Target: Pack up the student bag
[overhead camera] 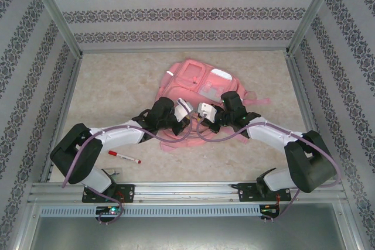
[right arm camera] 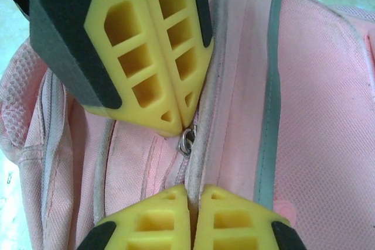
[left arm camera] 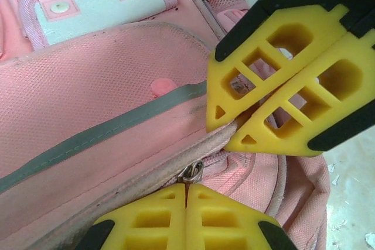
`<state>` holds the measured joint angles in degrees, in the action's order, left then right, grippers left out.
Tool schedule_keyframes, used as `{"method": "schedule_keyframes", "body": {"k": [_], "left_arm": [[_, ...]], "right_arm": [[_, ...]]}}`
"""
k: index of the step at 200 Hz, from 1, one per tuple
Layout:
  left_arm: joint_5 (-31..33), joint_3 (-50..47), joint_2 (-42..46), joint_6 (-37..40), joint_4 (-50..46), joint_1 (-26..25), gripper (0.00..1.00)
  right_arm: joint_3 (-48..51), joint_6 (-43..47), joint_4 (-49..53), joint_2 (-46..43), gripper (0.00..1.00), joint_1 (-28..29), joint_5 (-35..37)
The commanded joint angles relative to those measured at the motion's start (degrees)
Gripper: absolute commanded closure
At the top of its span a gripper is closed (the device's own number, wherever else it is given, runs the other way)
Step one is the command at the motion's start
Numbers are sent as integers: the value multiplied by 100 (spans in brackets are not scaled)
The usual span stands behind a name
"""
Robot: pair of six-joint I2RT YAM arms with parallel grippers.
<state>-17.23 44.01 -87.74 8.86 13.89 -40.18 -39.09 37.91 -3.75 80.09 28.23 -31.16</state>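
Tabletop (overhead camera: 111, 86), pale and marbled, carries the student bag (overhead camera: 196, 80) flat near its middle, a big, limp pink pack of coarse woven cloth with padded, rounded pockets. Being that soft, I'd expect a hard tug to drag the whole thing rather than run a zip. Both arms reach in over its near end. The right gripper (right arm camera: 194, 200) is clamped on a piped fabric lip of the bag; if that hold gives, nothing anchors the cloth. The left gripper (left arm camera: 186, 194) is closed too, blocky yellow ribbed pads pressed together. The two heads are nearly touching, so a knock seems possible. A pale window pocket (left arm camera: 94, 10) with round studs sits further up, and a dull grey reflective strip (left arm camera: 105, 130) crosses the flap. A red pen (overhead camera: 124, 157) lies by the left arm, well apart from the bag. Smallest is the metal zip pull (right arm camera: 187, 140), right at the left tips; I can't tell whether they have it, and smooth metal could slip.
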Motion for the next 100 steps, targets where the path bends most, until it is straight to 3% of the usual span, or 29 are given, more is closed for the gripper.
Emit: {"method": "schedule_keyframes", "body": {"k": [1,70,75,79,82,100], "left_arm": [[158,-211,171,585,358,-201,100],[-670,-729,556,977,307,-192,100],[-660,-732,513,1010,314,-192,88],[-620,-720,478,986,313,-192,73],[-559,-703,450,946,316,-192,68],[-150,-570,293,849,290,-198,66]], "right_arm": [[11,136,-400,-89,100,105,-515],[-20,314,-267,-82,100,-10,-459],[-20,313,-267,-82,100,-11,-470],[-20,313,-267,-87,100,-10,-482],[-20,313,-271,-84,100,-13,-492],[-20,314,-266,-95,100,-9,-539]]}}
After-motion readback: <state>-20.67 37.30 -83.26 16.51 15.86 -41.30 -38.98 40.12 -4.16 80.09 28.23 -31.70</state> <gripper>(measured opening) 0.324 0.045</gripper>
